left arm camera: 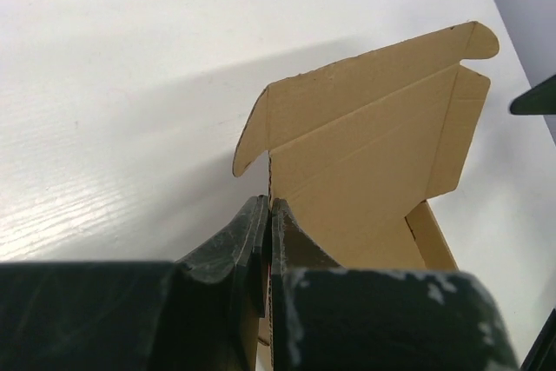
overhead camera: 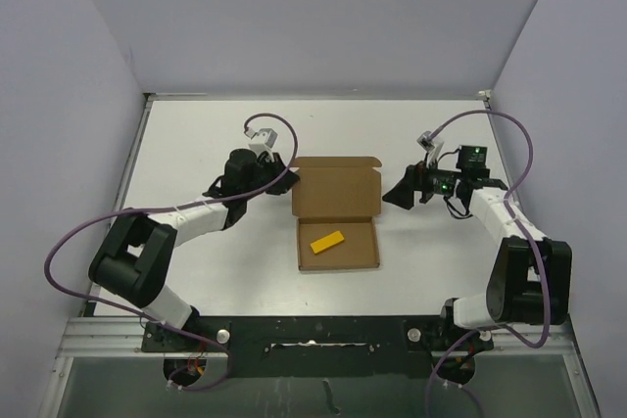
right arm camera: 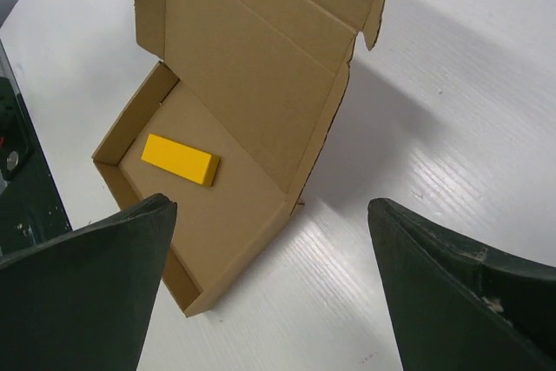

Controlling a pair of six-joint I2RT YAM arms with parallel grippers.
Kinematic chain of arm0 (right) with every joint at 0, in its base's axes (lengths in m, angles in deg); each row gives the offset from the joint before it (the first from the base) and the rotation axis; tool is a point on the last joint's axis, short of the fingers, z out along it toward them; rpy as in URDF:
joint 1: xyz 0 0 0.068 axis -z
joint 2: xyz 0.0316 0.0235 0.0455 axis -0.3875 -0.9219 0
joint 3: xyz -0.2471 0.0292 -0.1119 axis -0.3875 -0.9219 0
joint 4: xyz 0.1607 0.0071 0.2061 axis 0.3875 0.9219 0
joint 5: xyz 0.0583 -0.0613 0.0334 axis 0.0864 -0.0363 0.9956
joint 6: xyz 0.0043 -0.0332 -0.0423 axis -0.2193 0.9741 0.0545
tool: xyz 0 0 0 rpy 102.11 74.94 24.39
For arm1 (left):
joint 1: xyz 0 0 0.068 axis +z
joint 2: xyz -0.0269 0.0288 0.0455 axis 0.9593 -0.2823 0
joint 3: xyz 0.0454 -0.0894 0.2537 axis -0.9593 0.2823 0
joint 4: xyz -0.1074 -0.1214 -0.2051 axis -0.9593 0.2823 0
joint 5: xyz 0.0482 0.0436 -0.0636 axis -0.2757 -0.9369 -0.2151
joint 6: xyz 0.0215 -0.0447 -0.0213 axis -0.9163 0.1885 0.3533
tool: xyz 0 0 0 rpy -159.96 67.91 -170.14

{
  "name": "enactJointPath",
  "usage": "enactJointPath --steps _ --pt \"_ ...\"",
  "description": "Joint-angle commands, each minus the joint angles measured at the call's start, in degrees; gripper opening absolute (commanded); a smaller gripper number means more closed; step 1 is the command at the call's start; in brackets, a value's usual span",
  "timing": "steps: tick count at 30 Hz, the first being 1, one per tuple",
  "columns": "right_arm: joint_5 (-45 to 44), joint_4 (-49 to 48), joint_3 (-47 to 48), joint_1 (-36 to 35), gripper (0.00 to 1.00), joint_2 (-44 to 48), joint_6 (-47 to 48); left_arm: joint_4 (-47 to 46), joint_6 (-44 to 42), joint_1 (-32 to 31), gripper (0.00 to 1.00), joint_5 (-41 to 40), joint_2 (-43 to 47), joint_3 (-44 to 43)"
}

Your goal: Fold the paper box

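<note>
- The left hand (left arm camera: 267, 206) is at the left edge of the paper box (overhead camera: 338, 217). Its fingers are pressed together, with the edge of the cardboard lid (left arm camera: 365, 128) running down between them, so it pinches the box there.
- The paper box sits in the middle of the white surface (overhead camera: 196, 144), between the two hands. Its lid is raised and leans back towards the far side. A rounded tab sticks out at each top corner.
- The shallow tray (right arm camera: 130, 119) of the box lies flat on the near side, walls standing.
- One yellow block (right arm camera: 180, 160) lies inside the tray, left of its middle and at a slant.
- The right hand (right arm camera: 271, 210) is just beside the right side of the box and faces it. Its fingers are spread wide with nothing between them, and they do not touch the cardboard.
</note>
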Motion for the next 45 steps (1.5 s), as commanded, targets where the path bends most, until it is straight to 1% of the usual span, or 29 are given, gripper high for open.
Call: enactJointPath --steps 1,3,7,11,17,22,23,26,27,29,32,33,36,38,39,41,45 --pt "-0.8 -9.4 -0.3 -0.9 1.00 -1.4 -5.7 -7.7 -5.9 -1.5 0.00 2.5 4.2 1.0" --pt "-2.4 -9.8 0.6 -1.2 0.95 -2.9 -6.4 -8.3 -6.7 -1.9 0.00 2.1 4.1 1.2" --pt "-4.2 -7.6 4.3 -3.5 0.79 -7.2 -6.1 -9.7 -7.6 -2.3 0.00 1.9 3.9 1.7" --pt "-6.9 -4.4 8.2 -5.3 0.60 -9.9 -5.7 -9.6 -8.0 -2.5 0.00 2.0 4.0 1.9" --pt "-5.5 -3.7 7.8 -5.4 0.33 -8.9 -6.3 -10.5 -7.8 -2.7 0.00 1.6 4.6 3.3" --pt "-4.3 -1.1 8.8 -6.2 0.23 -9.3 -6.0 -9.9 -7.9 -2.8 0.00 1.5 4.7 2.7" --pt "-4.3 -0.9 8.8 -6.3 0.19 -9.1 -5.8 -9.6 -7.9 -2.9 0.00 1.5 4.6 2.6" --pt "-5.1 -0.5 8.8 -6.8 0.03 -8.3 -5.5 -9.2 -7.9 -3.1 0.00 1.4 4.7 2.4" --pt "-5.5 -0.5 8.8 -6.9 0.00 -7.9 -5.6 -8.9 -7.8 -3.1 0.00 1.4 4.8 2.4" --pt "-6.5 -0.7 8.6 -7.0 0.00 -6.9 -5.3 -8.1 -7.3 -3.1 0.00 1.7 5.2 2.3" --pt "-8.4 -0.9 8.5 -7.0 0.00 -5.3 -3.9 -5.1 -4.1 -1.9 0.17 5.2 6.2 1.9" --pt "-8.9 -0.7 8.4 -7.0 0.00 -4.5 -3.3 -3.7 -2.3 -0.9 0.22 7.6 6.4 1.6" --pt "-9.3 -0.2 8.0 -7.0 0.00 -2.6 -1.4 -1.3 3.5 3.1 0.42 15.2 7.0 1.5" --pt "-9.1 0.1 7.6 -7.0 0.00 -1.8 -0.6 0.1 5.7 5.3 0.50 20.4 7.2 1.2" --pt "-9.0 0.2 7.6 -6.9 0.00 -1.7 -0.2 1.8 6.2 6.1 0.52 22.2 7.5 0.9" --pt "-8.5 0.5 7.5 -6.7 0.00 -1.5 -0.1 5.4 5.9 6.6 0.53 23.6 8.5 0.1" --pt "-8.0 0.5 7.5 -6.7 0.00 -1.7 0.1 12.6 1.8 6.3 0.53 22.2 11.3 -2.9"
